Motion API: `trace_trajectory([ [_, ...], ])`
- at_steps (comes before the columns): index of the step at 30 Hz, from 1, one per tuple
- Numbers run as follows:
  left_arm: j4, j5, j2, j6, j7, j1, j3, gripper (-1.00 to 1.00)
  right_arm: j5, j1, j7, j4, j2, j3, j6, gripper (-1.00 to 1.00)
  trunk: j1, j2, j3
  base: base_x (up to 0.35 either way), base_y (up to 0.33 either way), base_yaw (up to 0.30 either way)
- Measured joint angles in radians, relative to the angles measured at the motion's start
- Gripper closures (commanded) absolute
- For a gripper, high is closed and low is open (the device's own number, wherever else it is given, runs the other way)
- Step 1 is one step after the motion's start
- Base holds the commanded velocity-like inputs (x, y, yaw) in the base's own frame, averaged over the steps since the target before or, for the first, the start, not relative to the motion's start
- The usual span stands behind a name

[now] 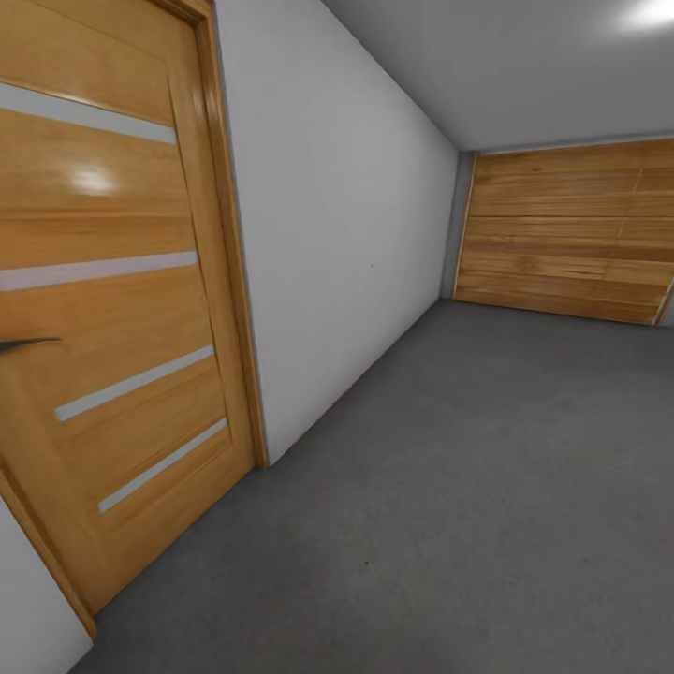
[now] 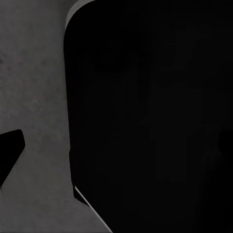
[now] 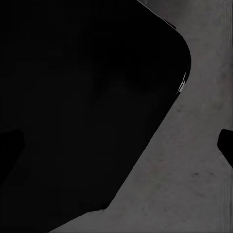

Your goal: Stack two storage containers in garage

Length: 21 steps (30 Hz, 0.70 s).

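— Grey concrete floor ahead of me; that's the garage. A wooden door with pale stripes stands at my left beside a white wall, and a wood-panelled garage door closes the far end.

— And the containers, the grippers?

— I can't point to a container from here. Both wrist cameras look at a big black rounded shape over concrete; whether either gripper is spread or pressed together, I cannot tell.
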Motion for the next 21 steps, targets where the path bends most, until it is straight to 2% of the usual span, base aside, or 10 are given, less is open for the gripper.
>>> trace_trajectory([
  [18,0.0,0.001,0.0,0.0,0.0,0.0,0.0,-1.0,0.0,0.0,0.0,0.0,0.001,-0.001,0.0,-1.0,0.0,0.0,0.0,0.32,0.0,0.001],
  [21,0.0,0.001,0.0,0.0,0.0,0.0,0.0,-1.0,0.0,0.0,0.0,0.0,0.001,0.0,0.0,-1.0,0.0,0.0,0.0,0.321,0.0,0.13],
])
